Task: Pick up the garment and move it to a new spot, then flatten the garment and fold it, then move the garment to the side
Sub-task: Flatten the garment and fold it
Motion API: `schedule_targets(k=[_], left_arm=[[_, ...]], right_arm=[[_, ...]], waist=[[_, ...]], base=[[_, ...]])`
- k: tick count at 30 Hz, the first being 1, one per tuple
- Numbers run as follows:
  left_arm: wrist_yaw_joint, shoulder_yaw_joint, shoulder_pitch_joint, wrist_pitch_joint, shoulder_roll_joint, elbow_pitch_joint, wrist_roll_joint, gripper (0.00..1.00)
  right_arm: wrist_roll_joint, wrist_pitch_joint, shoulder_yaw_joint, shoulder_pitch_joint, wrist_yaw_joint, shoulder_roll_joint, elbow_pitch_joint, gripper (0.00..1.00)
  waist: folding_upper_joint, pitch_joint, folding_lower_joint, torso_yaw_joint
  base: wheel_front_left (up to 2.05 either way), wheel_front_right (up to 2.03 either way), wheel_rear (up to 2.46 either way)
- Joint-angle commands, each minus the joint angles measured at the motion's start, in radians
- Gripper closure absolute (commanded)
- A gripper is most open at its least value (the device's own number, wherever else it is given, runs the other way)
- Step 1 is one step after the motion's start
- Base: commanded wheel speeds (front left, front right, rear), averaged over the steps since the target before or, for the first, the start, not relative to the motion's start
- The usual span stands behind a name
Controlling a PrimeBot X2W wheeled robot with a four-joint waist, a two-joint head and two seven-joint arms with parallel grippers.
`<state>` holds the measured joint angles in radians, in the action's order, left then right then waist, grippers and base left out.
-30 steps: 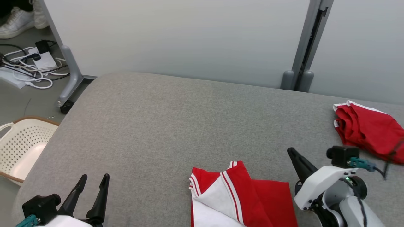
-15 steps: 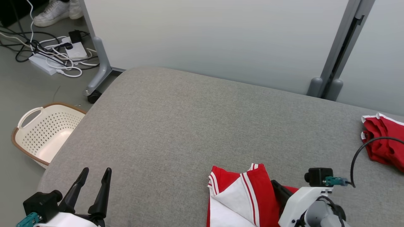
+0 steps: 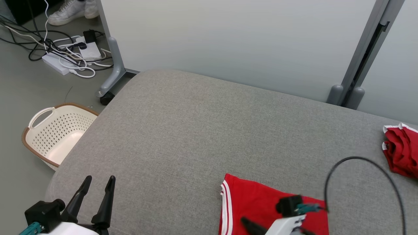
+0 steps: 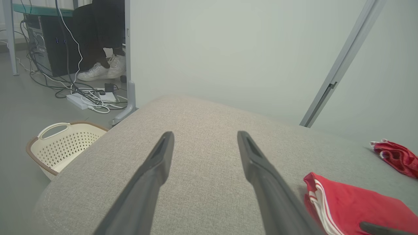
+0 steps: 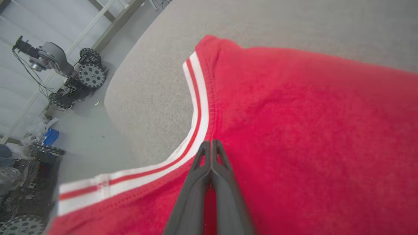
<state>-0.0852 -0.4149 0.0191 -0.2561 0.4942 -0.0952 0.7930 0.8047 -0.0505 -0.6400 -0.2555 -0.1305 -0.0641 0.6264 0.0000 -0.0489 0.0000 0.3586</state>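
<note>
The red garment (image 3: pixel 261 205) lies folded at the near edge of the grey padded surface (image 3: pixel 196 130), right of the middle. Our right gripper (image 5: pixel 211 143) is over it with jaws closed tip to tip, just inside the white-striped hem (image 5: pixel 196 107). We cannot tell whether any cloth is pinched between them. We judge it to be a light, soft knit that will sag, slide and come unfolded if lifted by one point. The firmest holds look to be the stitched hem and the corners, with both grippers under a folded edge so the layers stay together. Our left gripper (image 3: pixel 100 179) hangs with its jaws wide apart and empty above the surface's near left corner, well apart from the garment. The near edge is rounded and close to the hem, so a careless drag could spill cloth over it. To the left and toward the partition (image 3: pixel 228 39) the padding offers plenty of room. A second red garment (image 3: pixel 400 153) sits at the far right, a black cable (image 3: pixel 354 157) loops between the two garments, and a basket (image 3: pixel 58 125) stands on the floor off the left edge.
</note>
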Motion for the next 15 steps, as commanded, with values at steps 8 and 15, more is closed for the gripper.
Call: schedule_targets(k=[8,15], left_arm=[[-0.002,0.003,0.005,-0.003,0.002,-0.001,-0.001,0.00],[-0.008,0.009,0.011,-0.004,0.000,0.002,-0.001,0.00]], right_arm=[[0.092,-0.092,-0.176,0.032,-0.001,0.008,-0.073,1.00],[0.096,-0.047,-0.183,-0.015,-0.001,-0.023,-0.105,1.00]], waist=[[0.0000,0.000,0.0000,-0.021],[0.0000,-0.001,0.0000,-0.058]], base=[[0.00,0.00,0.00],[0.00,0.00,0.00]])
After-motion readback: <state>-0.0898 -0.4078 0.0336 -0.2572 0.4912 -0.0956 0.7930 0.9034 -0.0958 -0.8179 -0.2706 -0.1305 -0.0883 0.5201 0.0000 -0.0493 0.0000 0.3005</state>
